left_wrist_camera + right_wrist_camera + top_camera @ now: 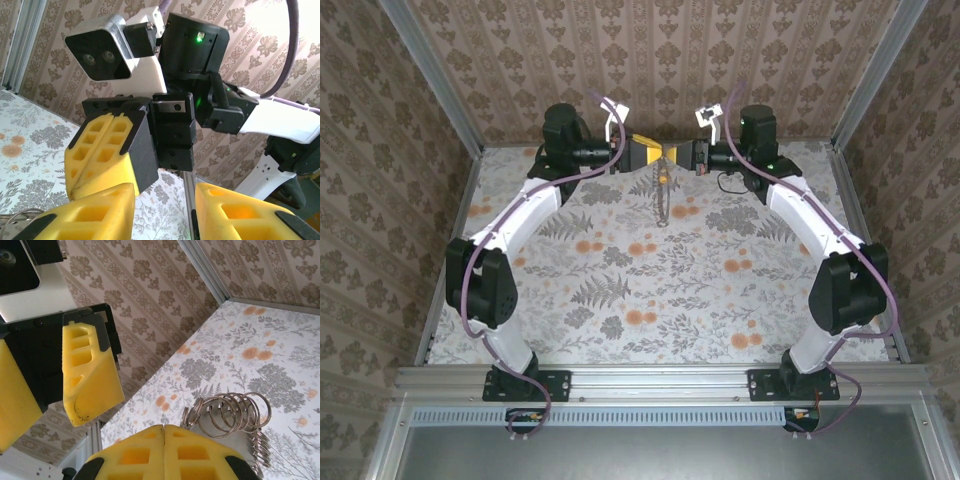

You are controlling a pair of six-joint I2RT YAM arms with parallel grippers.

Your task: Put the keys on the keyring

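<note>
Both grippers meet tip to tip high over the far middle of the table. My right gripper (678, 156) (164, 434) is shut, its yellow fingers (102, 155) pressed flat together. A bunch of thin metal rings, the keyring (231, 412) (662, 207), hangs right at its fingertips; the grip point itself is hidden behind them. A small yellow-orange spot, seemingly a key (663, 178), sits at the top of the hanging bunch. My left gripper (655, 153) (165, 207) faces it, open, with nothing between its jaws. Both of its yellow fingers (92, 375) show from the right wrist.
The floral tablecloth (650, 290) covers the table, with patterned walls close behind (660, 60) and at both sides. A metal rail (660, 382) runs along the near edge by the arm bases. Purple cables (470, 290) loop along both arms.
</note>
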